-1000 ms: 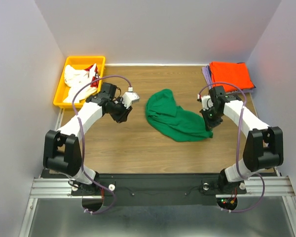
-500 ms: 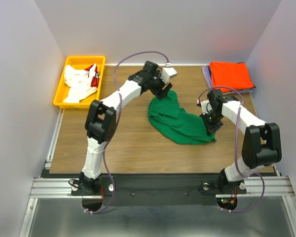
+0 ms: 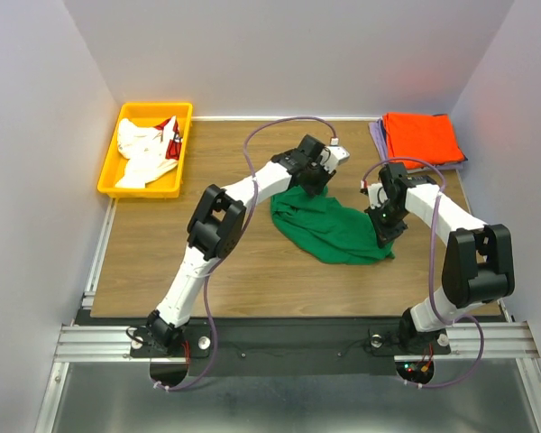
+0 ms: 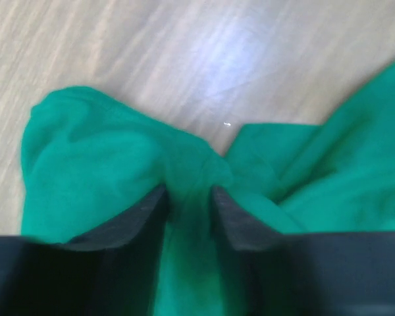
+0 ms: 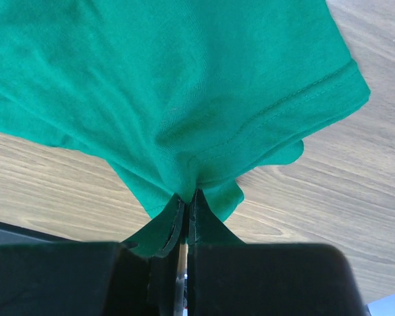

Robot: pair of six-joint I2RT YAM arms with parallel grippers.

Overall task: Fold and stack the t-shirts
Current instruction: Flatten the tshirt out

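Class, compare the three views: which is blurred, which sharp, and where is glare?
Left wrist view: blurred, green t-shirt soft-edged, pale glare on the table. Right wrist view: sharp, hem stitching crisp. Top view: evenly lit, soft shadows.

I read this as a robotics lab cell: plain white panels [image 3: 36,180] box in a wood-topped table [image 3: 243,271]. The left arm [image 3: 252,188] and right arm [image 3: 446,216] stand on an aluminium rail [image 3: 90,341], cables [image 3: 288,120] exposed.
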